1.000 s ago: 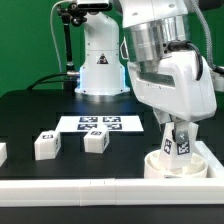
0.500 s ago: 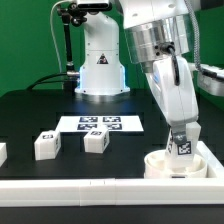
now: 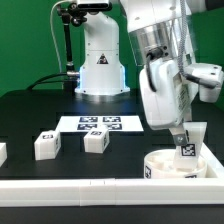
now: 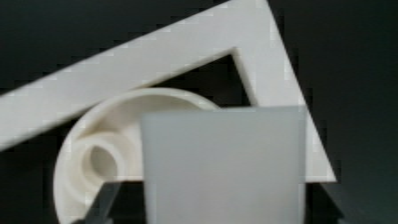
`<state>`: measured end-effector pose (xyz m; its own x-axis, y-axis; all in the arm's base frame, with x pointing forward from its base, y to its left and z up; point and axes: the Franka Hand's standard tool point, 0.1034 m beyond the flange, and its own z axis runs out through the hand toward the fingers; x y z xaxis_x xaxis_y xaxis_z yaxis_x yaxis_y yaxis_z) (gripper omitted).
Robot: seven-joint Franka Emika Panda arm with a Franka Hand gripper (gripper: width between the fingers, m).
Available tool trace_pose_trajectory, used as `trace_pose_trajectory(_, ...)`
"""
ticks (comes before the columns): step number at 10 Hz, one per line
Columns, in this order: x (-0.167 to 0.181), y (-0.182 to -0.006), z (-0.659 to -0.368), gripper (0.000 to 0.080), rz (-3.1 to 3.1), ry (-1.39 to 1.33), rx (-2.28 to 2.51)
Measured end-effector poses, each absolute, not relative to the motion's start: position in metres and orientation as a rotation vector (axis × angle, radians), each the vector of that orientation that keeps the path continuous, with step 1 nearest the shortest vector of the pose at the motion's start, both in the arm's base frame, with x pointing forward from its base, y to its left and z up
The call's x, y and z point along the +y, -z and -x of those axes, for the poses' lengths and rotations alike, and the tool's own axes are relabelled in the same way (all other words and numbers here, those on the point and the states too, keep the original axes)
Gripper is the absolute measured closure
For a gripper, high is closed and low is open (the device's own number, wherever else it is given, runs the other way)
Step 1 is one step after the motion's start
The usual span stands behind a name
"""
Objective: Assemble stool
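Backdrop: green wall behind a black table [image 3: 30, 110]; the arm's white base [image 3: 100, 62] stands at the far middle.
Marker board: the marker board [image 3: 100, 124] lies flat just in front of the base.
Border: a long white rail [image 3: 70, 189] runs along the near edge; a second rail [image 3: 211, 150] runs along the right edge. They meet at the near right corner.
Seat disc: the seat disc [image 3: 160, 167] lies flat in that corner, close against both rails. The wrist view shows its round rim [image 4: 111, 140] tucked inside the rail angle [image 4: 178, 60].
Gripper: the gripper [image 3: 183, 138] hangs over the seat disc, pointing down with a slight tilt. Its jaws are closed on the held leg block [image 3: 187, 151].
Held leg block: roughly upright, tag facing the near side, lower end down at the disc's top. Whether the two touch, I cannot tell. In the wrist view the block [image 4: 231, 165] fills the gap between the dark fingers [image 4: 114, 205].
Loose parts: left leg block [image 3: 45, 146] and middle leg block [image 3: 95, 141] stand on the table near the marker board, well apart from the seat disc. A third block [image 3: 2, 152] is cut off at the left edge.
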<state>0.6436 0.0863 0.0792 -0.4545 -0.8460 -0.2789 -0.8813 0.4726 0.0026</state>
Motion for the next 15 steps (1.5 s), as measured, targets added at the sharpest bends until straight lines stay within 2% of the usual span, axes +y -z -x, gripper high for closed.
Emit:
trace_pose_trajectory(5,0.091,-0.079,-0.644,0.0459,1.323,-0.267,2.553)
trace_pose_trajectory(6,0.091,-0.081,-0.644,0.0297,1.348,-0.265,2.538)
trace_pose_trajectory(7,0.089,-0.087,-0.646,0.0297,1.379,-0.254,2.51)
trace_pose_trajectory(8,0.089,-0.093,-0.648,0.0198,1.399,-0.247,2.49)
trace_pose_trajectory(9,0.09,-0.098,-0.65,0.016,1.41,-0.241,2.475)
trace_pose_trajectory(11,0.091,-0.108,-0.653,0.0152,1.43,-0.225,2.444)
trace_pose_trajectory(15,0.093,-0.104,-0.649,0.015,1.637,-0.222,2.333)
